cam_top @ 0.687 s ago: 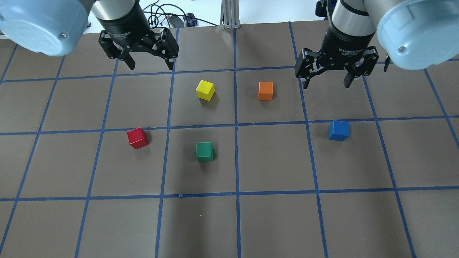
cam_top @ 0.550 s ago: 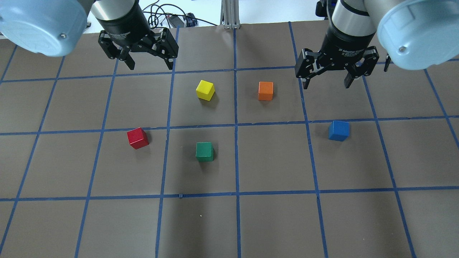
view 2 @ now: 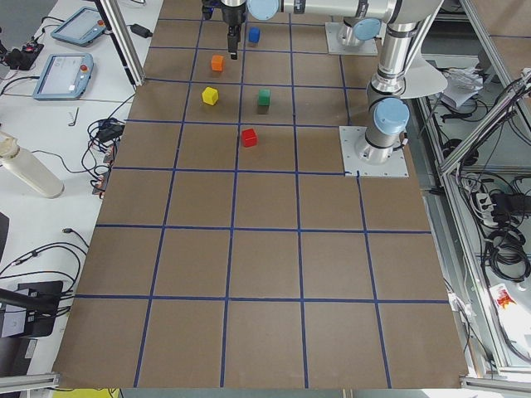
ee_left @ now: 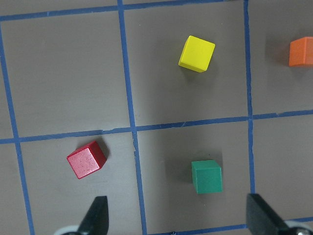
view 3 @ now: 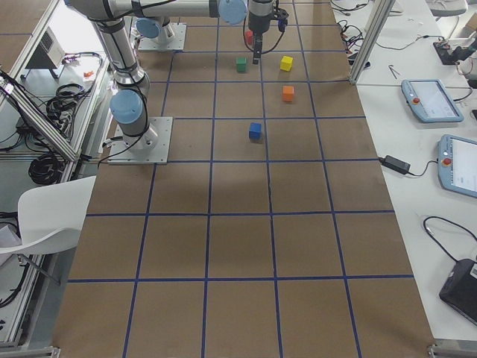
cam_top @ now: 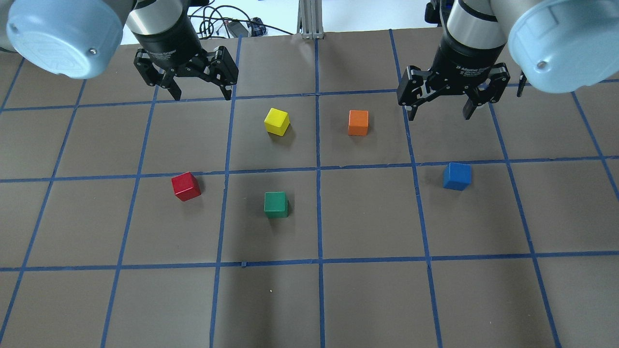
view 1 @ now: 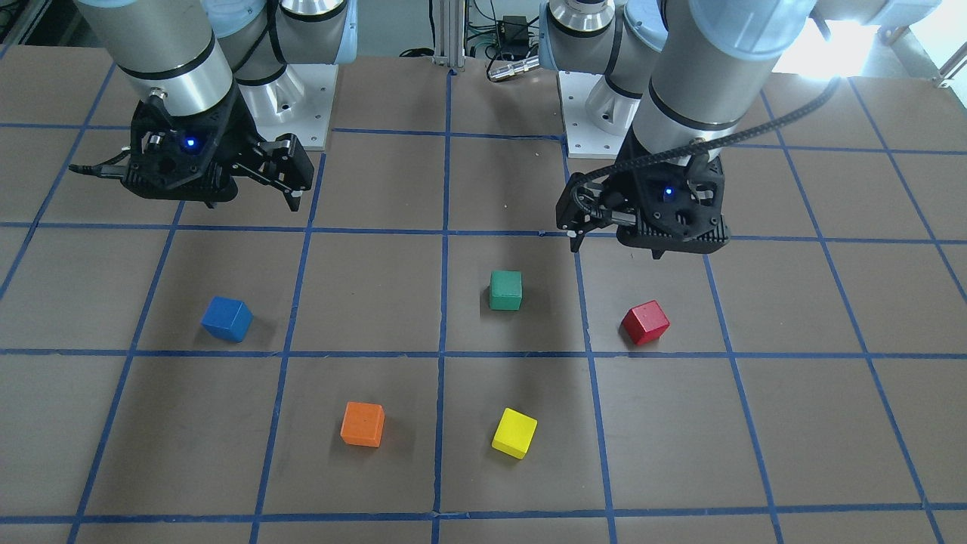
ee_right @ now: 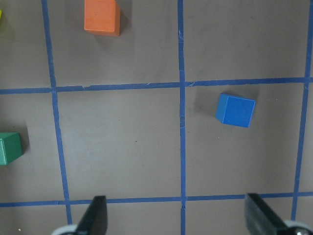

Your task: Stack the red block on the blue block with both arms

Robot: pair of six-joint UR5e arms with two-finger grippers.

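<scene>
The red block (cam_top: 185, 186) sits on the brown table left of centre; it also shows in the front view (view 1: 645, 323) and the left wrist view (ee_left: 87, 159). The blue block (cam_top: 457, 176) sits right of centre, also in the front view (view 1: 226, 319) and the right wrist view (ee_right: 235, 110). My left gripper (cam_top: 202, 93) is open and empty, above the table behind the red block. My right gripper (cam_top: 439, 114) is open and empty, above the table behind the blue block. The two blocks are far apart.
A yellow block (cam_top: 277, 121) and an orange block (cam_top: 358, 122) sit in the back middle, and a green block (cam_top: 276, 204) sits between red and blue. Blue tape lines grid the table. Cables and a metal post (cam_top: 309, 19) stand at the far edge.
My left arm has shifted a little, and its gripper has moved slightly toward the red block. The right arm and all blocks have stayed still.
</scene>
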